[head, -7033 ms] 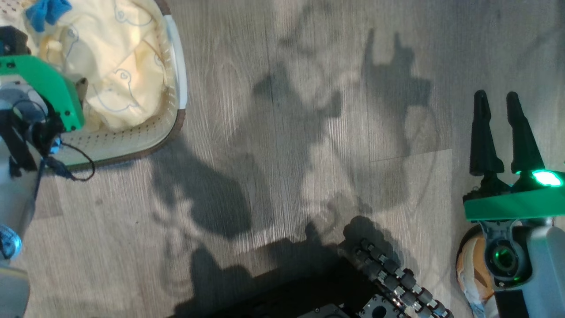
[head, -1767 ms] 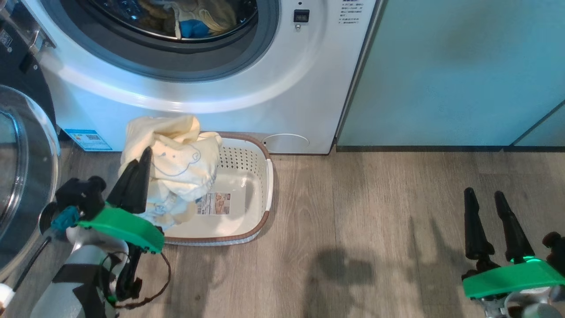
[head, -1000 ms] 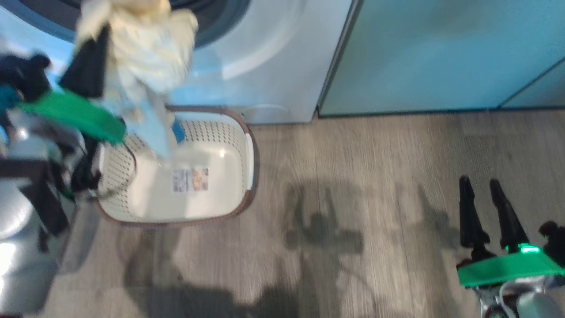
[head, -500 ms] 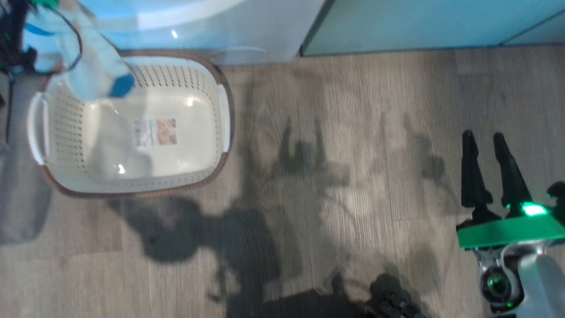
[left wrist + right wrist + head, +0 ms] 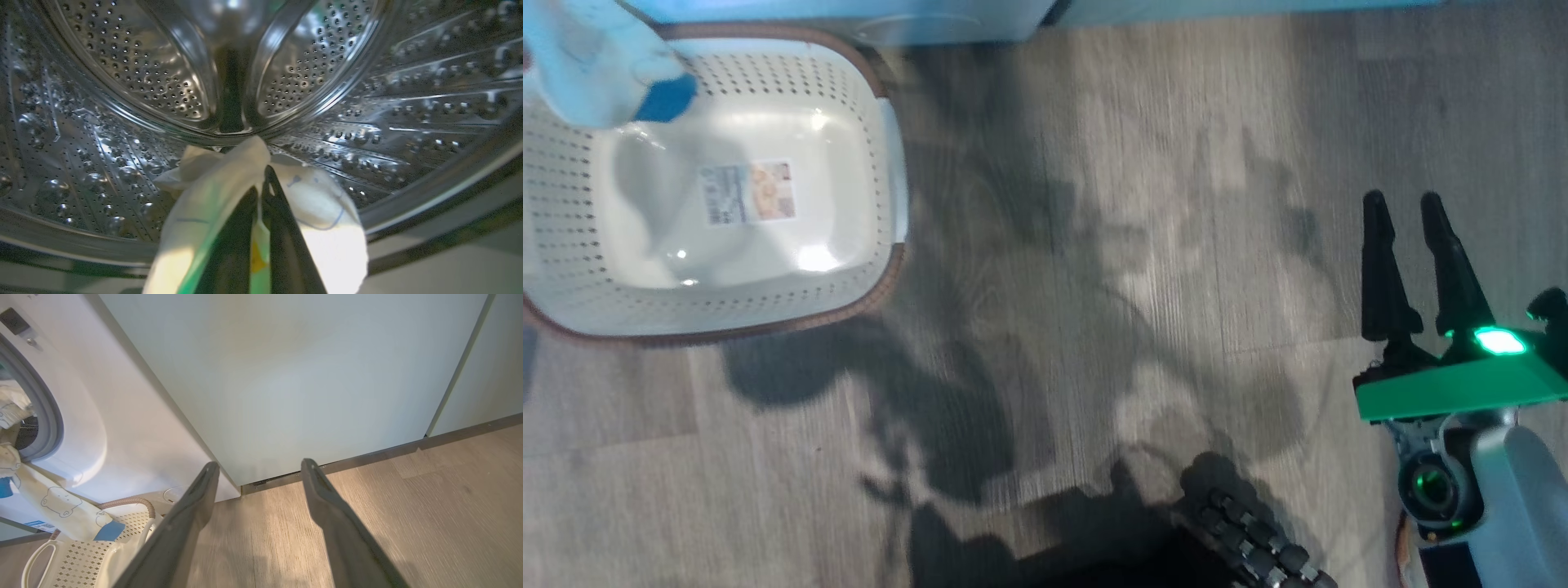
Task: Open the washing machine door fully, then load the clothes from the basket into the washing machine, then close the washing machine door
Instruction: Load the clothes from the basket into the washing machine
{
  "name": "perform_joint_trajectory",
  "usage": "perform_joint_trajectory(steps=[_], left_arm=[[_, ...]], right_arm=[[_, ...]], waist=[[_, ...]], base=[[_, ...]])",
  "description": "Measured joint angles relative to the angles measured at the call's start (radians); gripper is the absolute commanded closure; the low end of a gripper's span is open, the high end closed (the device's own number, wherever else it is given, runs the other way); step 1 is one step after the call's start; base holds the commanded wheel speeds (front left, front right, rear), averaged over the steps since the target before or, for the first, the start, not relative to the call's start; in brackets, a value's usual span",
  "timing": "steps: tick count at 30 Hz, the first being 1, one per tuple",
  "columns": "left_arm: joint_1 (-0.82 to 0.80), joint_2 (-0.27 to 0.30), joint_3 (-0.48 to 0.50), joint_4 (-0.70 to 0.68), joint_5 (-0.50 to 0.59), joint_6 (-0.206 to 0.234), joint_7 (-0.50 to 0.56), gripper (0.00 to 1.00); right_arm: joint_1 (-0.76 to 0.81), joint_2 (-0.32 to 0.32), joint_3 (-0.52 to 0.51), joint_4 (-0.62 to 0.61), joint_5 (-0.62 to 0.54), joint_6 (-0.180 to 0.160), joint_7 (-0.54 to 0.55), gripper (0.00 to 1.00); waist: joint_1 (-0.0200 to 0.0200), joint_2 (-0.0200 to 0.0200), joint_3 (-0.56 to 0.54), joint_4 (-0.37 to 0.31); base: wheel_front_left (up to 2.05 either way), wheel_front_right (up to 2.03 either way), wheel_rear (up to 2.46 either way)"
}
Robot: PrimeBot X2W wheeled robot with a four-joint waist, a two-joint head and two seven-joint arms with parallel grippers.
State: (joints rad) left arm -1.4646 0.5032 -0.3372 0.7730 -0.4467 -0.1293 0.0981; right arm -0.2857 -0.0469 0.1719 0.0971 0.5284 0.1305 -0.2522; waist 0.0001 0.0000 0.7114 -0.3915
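In the left wrist view my left gripper (image 5: 263,177) is shut on a cream garment with a bear print, one of the clothes (image 5: 327,212). It holds the garment inside the steel drum (image 5: 122,81) of the washing machine (image 5: 122,416). The garment's tail (image 5: 53,502), with blue trim, trails from the grey-gasketed opening down over the basket (image 5: 81,559). From the head, the basket (image 5: 886,204) sits at upper left with a bare floor and label, and the hanging garment (image 5: 596,73) crosses its far corner. My right gripper (image 5: 1409,204) is open above the floor at the right. The washing machine door is out of view.
Pale green cabinet doors (image 5: 286,375) stand right of the washer. Grey wood-look floor (image 5: 1094,245) spreads between the basket and my right gripper. My dark wheeled base (image 5: 1250,547) shows at the bottom edge of the head view.
The head camera has tilted down, so the washer front has mostly slid out of the top. My left gripper has carried the garment up out of the basket into the drum. The right gripper stays open.
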Motion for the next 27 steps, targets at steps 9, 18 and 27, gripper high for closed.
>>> perform_joint_trajectory(steps=[9,18,27], left_arm=[[-0.255,0.020,-0.067,0.182,0.059,0.000,-0.058,1.00],[-0.396,0.019,-0.076,0.291,0.086,0.006,-0.254,1.00],[-0.485,0.003,-0.050,0.309,0.086,0.032,-0.353,1.00]], right_arm=[[-0.046,0.001,0.039,-0.001,0.018,0.000,0.000,0.00],[-0.064,0.002,0.063,-0.002,0.035,0.000,0.000,0.00],[-0.072,0.002,0.065,-0.005,0.035,0.000,0.000,0.00]], waist=[[0.0000,0.0000,0.088,-0.043],[0.0000,0.0000,0.138,-0.074],[-0.0002,0.0000,0.154,-0.075]], base=[[0.00,0.00,0.00],[0.00,0.00,0.00],[0.00,0.00,0.00]])
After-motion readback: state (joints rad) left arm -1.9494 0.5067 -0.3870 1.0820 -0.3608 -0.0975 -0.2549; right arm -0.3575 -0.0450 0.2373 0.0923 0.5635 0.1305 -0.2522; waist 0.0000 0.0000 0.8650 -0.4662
